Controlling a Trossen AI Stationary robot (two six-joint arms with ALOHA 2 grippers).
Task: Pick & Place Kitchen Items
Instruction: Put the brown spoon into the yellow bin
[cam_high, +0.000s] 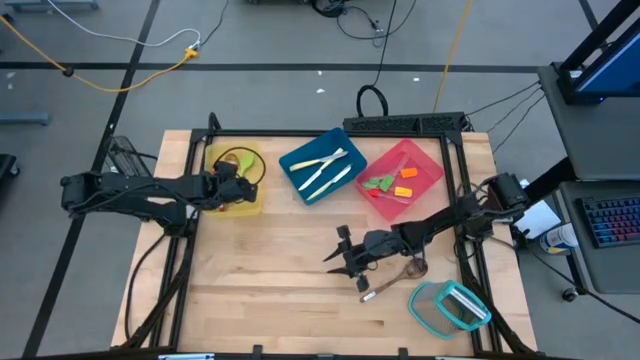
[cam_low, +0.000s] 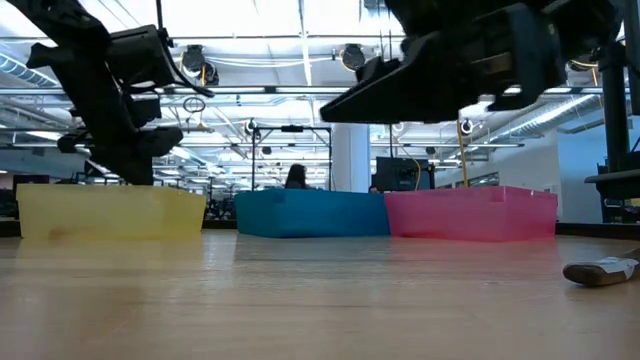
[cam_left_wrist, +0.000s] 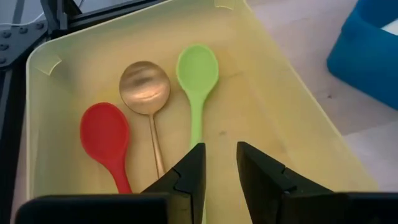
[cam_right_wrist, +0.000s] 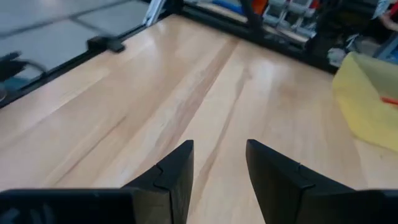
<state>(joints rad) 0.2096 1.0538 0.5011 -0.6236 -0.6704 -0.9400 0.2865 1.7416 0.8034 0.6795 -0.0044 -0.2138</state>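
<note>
Left gripper (cam_left_wrist: 219, 171) parted, empty, over yellow tray (cam_high: 245, 200) at table's ten o'clock, above green spoon (cam_left_wrist: 197, 81), brass-coloured spoon (cam_left_wrist: 145, 90), red spoon (cam_left_wrist: 106, 134). Right gripper (cam_right_wrist: 219, 165) parted, empty, above bare wood at five o'clock, near wooden spoon (cam_high: 400, 275).

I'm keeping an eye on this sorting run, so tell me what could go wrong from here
1. The left gripper hovers above the yellow tray, its open fingers over the green spoon. Lowering carelessly could catch the spoon's handle or the tray wall.
2. The right gripper is open and empty over bare table, while a wooden spoon lies under that arm near the clear container; a sweep could knock either.
</note>
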